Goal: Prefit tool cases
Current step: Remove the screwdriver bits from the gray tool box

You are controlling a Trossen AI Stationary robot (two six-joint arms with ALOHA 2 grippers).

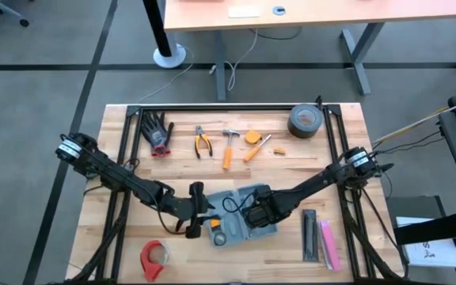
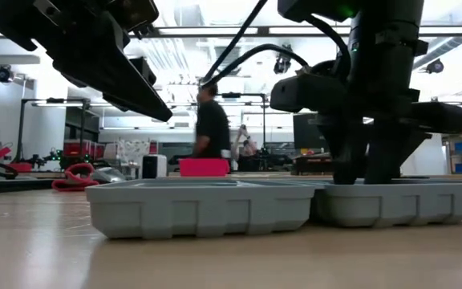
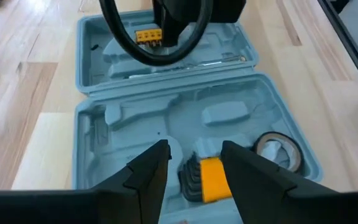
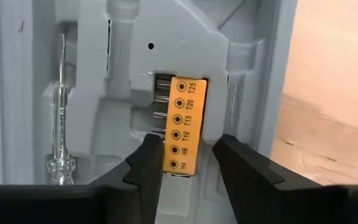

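The blue-grey tool case lies open on the table's middle, both moulded halves facing up. My right gripper points down into one half, open. Its fingers stand on either side of one end of a yellow bit holder that sits in a slot. A thin screwdriver lies in a groove beside it. My left gripper hangs open and slanting above the other half, over a black-and-orange hex key set lying in the tray. A tape roll also lies in that half. My right gripper comes from above, pointing down, with the bit holder's end between its fingers. One finger lies close against the holder's edge, and the other stands off with a gap. I cannot tell whether it touches the holder, which stays seated in its slot.
Along the far side of the table lie black gloves, pliers, a hammer, small orange tools and a duct tape roll. A red tape dispenser sits near left, black and pink bars near right. A person stands in the room.
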